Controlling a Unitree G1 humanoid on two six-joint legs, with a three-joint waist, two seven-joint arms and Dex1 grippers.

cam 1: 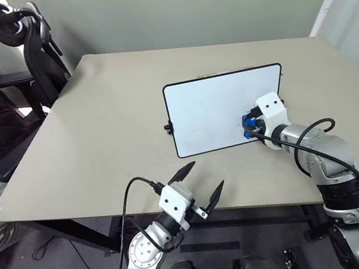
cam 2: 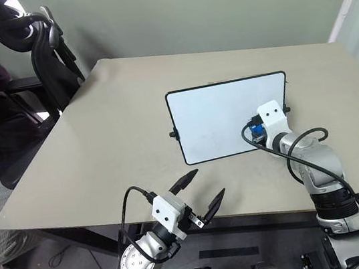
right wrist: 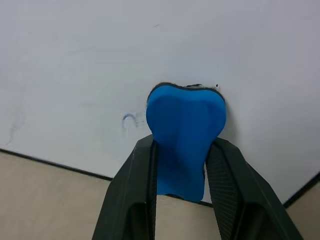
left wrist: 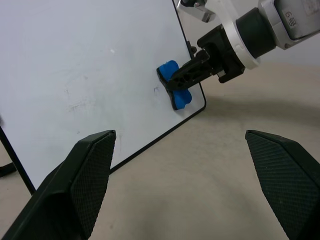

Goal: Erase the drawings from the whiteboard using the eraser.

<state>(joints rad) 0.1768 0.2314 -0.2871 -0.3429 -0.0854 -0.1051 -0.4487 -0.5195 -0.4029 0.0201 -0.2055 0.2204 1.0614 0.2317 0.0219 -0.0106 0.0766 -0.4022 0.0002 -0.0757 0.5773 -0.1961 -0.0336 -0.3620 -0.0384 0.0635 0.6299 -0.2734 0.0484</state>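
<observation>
A broad beige table (cam 1: 97, 126) is filling most of the room, and everything else is sitting in relation to the whiteboard (cam 1: 216, 108) standing on it, toward the table's right half. A black office chair (cam 1: 30, 42) is standing well apart from the whiteboard, off the table's far left corner.

The right gripper (right wrist: 182, 150) is reaching over the whiteboard's near right corner, its two black fingers clamped on the eraser (right wrist: 185, 130), whose blue block is pressing against the white surface just inside the black rim.

The left gripper (cam 1: 197, 186) is hovering off the whiteboard, just past its near edge, with its fingers spread wide and holding nothing.

A small remnant of the drawings (right wrist: 129, 119), one faint blue curl, is lying on the whiteboard just beside the eraser.
</observation>
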